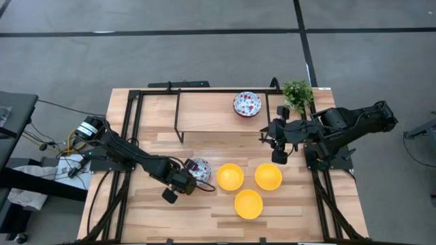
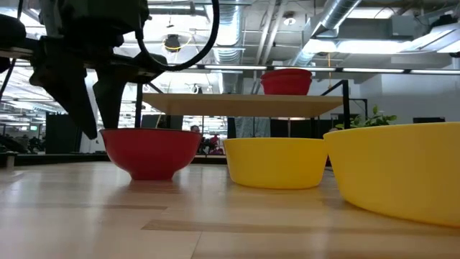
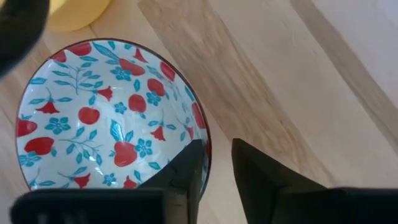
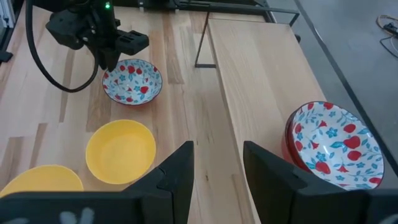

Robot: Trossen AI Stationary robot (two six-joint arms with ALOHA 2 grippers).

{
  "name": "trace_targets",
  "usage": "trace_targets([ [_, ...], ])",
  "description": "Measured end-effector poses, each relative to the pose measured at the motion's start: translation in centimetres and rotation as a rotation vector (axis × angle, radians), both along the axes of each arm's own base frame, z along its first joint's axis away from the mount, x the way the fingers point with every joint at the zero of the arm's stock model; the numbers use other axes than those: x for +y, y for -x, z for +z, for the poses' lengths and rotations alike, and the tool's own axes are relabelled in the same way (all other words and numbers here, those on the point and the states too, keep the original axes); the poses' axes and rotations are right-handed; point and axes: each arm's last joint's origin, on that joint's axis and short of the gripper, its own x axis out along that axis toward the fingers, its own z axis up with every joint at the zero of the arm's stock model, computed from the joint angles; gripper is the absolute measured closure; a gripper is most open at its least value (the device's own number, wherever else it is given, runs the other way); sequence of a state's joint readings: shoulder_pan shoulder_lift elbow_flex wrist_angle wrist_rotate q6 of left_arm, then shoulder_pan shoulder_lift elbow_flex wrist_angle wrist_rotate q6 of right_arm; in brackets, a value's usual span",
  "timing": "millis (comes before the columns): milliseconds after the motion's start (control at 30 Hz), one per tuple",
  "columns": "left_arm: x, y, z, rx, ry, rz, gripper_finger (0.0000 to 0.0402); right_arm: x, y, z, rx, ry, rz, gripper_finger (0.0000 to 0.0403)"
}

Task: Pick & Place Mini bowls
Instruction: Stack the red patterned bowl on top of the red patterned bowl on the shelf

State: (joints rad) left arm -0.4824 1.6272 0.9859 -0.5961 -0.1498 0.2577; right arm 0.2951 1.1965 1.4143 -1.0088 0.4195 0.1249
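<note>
You see the left gripper (image 4: 111,53) at a floral bowl (image 4: 132,81), closing on its rim; a yellow bowl (image 4: 120,151) sits nearby.

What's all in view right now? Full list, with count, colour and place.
yellow bowls: 3, plain yellow, clustered on the table's front middle.
floral bowl by the left gripper: 1, white inside with red-and-blue flowers, red outside, resting on the table left of the yellow ones.
floral bowls on the shelf: apparently a stack, exact count unclear, same pattern, on the shelf's right part.
plant: 1, green, back right corner.
shelf: 1, light wood on a black frame, at the back.
table: 1, light wood.
left gripper: 1, dark, at the rim of the lone floral bowl.
right gripper: 1, dark, open, empty, above the table beside the shelf.
</note>
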Motion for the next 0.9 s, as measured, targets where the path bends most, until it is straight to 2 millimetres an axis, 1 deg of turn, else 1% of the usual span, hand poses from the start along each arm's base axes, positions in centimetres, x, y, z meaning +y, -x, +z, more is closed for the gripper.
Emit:
trace_targets([
  [467,-0.08,-0.16,0.07,-0.019,0.007,0.001,0.0357,0.00,0.00,0.00,0.000,-0.001,0.000,0.0274],
  [700,-0.08,-0.17,0.11,-0.022,0.008,0.001,0.0388,0.00,0.00,0.00,0.000,-0.001,0.000,0.0274],
  [900,-0.10,-0.20,0.13,-0.026,0.011,0.003,0.0388,0.00,0.00,0.00,0.000,-0.001,0.001,0.0274],
])
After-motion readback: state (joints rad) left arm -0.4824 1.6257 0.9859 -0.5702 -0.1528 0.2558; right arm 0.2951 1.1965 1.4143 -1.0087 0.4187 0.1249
